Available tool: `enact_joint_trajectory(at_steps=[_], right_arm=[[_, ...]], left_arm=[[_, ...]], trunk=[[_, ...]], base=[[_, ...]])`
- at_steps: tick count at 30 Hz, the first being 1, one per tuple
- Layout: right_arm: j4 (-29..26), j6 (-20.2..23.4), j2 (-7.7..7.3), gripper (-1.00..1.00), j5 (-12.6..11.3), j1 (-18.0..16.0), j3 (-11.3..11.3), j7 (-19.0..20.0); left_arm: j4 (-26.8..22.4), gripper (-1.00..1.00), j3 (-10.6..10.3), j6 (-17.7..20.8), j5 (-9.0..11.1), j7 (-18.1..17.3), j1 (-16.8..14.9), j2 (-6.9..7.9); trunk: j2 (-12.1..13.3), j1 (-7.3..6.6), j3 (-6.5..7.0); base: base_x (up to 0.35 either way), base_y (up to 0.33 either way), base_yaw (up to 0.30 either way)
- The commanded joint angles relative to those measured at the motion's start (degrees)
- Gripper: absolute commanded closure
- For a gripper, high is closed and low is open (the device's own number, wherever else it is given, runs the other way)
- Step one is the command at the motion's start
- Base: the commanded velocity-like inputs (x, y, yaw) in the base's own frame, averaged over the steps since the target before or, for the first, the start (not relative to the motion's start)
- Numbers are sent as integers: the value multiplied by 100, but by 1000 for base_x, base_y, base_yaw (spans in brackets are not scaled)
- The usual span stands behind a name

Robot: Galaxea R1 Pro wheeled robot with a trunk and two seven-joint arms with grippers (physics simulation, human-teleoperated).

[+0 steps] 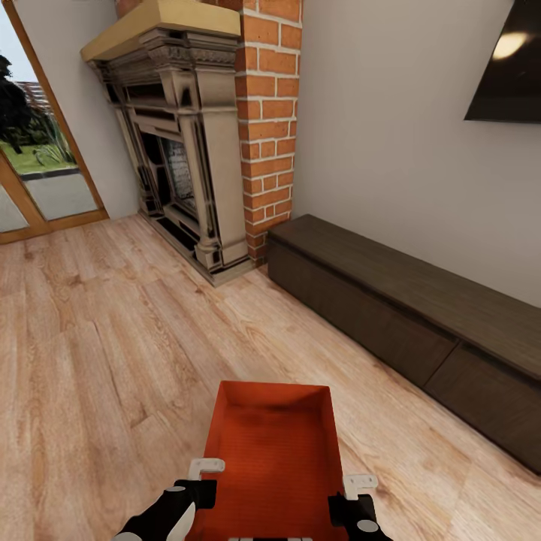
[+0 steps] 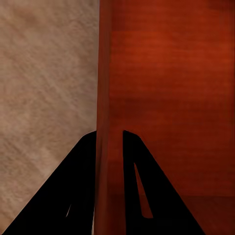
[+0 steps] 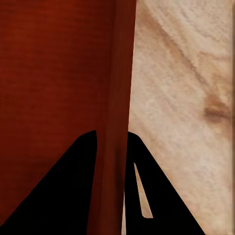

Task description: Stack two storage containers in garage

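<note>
The left end effector [image 1: 197, 481] pinches the left wall of the storage container [image 1: 272, 451], held above the wood plank floor [image 1: 98, 361]; its long axis runs straight ahead. The right end effector [image 1: 353, 492] pinches the opposite wall, both arms equally near.

We see a home's living room: a brick chimney [image 1: 270, 113] with fireplace [image 1: 176, 165], wall-mounted TV [image 1: 507, 64], low dark cabinet [image 1: 421, 323], plank floor [image 1: 98, 338], glass doors [image 1: 37, 158].

Bright even render, glare spot on TV [image 1: 509, 64], wrist views soft, slightly blurred
</note>
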Motion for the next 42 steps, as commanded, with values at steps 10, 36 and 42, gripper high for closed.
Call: enact_joint_trajectory(at_steps=[10, 36, 42], right_arm=[[12, -44, -9, 100, -67, -5, -1, -37], [2, -150, 3, 100, -49, -5, -10, -51], [3, -142, 0, 100, -49, -5, -10, -55]], left_arm=[[-11, 100, -62, 37, 20, 72, 0, 13], [-11, 100, -62, 37, 20, 73, 0, 13], [-11, 100, -62, 37, 22, 72, 0, 14]], trunk=[[401, -221, 176], [1444, -792, 643], [1684, -924, 750]], base=[[0, 0, 0], [0, 0, 0], [0, 0, 0]])
